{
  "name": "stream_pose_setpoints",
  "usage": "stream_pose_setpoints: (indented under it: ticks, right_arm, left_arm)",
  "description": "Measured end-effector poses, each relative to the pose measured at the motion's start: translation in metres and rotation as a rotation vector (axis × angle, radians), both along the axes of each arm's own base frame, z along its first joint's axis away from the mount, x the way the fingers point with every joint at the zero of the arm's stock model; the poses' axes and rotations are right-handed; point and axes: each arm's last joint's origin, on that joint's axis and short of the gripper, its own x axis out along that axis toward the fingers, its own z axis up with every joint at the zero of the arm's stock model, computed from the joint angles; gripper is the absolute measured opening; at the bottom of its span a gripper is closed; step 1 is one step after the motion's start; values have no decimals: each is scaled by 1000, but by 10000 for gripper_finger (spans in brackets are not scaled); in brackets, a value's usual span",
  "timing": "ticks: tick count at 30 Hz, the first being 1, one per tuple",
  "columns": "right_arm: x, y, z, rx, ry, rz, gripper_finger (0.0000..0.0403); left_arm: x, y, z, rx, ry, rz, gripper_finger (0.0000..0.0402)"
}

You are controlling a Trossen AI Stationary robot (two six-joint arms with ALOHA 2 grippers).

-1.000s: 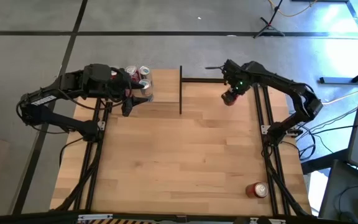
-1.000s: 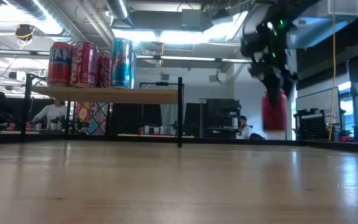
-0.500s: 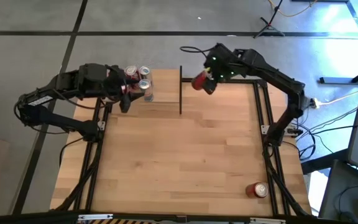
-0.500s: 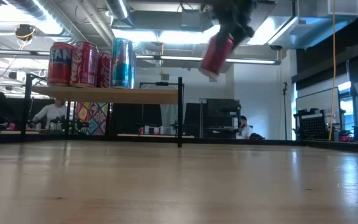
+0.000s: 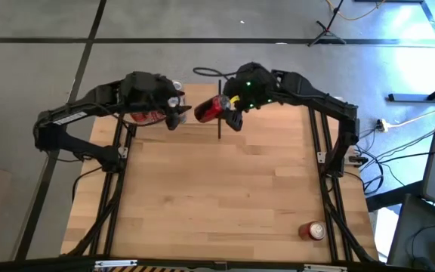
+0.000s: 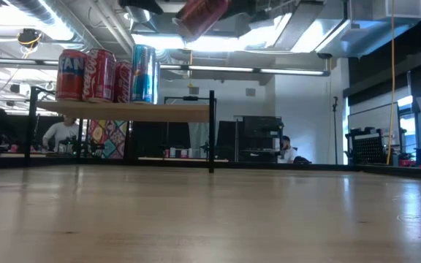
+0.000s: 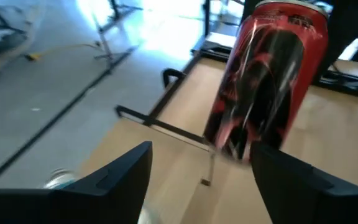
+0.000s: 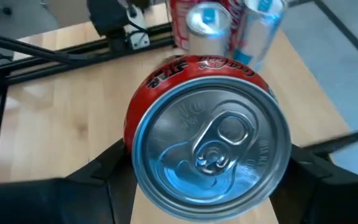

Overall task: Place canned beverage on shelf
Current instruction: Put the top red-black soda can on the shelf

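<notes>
A red can point(image 5: 208, 109) hangs tilted high above the right end of the shelf point(image 5: 199, 130), and my right gripper point(image 5: 225, 106) holds it. In the low view the red can point(image 6: 202, 14) shows at the picture's top, above the shelf board point(image 6: 123, 112). Several cans point(image 6: 101, 74) stand upright on the shelf's left part. My left gripper point(image 5: 176, 117) hovers open over the shelf just left of the held can. The red can point(image 7: 266, 81) lies ahead of its fingers, not between them. My right gripper pinches the can's side wall point(image 8: 130, 132) between its two fingers point(image 8: 98, 180). The can's top point(image 8: 211, 146) faces the wrist, so the fingers lie along the can. They come from the table's right, slanting down. The can is lifted clear and tilted, bottom toward the left.
Another red can point(image 5: 312, 230) lies near the table's near right corner. Thin black posts point(image 6: 212, 131) carry the shelf above the tabletop point(image 5: 217, 196). A black frame rail point(image 5: 323, 151) runs along each side of the table. People sit in the room beyond.
My right gripper has carried the red can up and toward the table's left, from the far right corner to above the shelf's right end. It has turned, so the can has gone from hanging upright to steeply tilted. My left gripper has moved right over the shelf toward the can.
</notes>
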Motion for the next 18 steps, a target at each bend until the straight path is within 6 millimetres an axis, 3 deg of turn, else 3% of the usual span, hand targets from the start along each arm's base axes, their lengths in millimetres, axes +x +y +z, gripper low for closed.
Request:
stream_pose_setpoints:
  ticks: [9,16,18]
  right_arm:
    - [11,18,4,-39,-72,64,256]
    - [18,16,8,-60,-146,73,253]
    - [21,16,12,-75,-197,75,235]
  left_arm:
    - [17,10,-12,-72,39,-107,192]
    - [25,8,-20,-102,74,-164,161]
    - [27,8,-21,-105,72,-170,157]
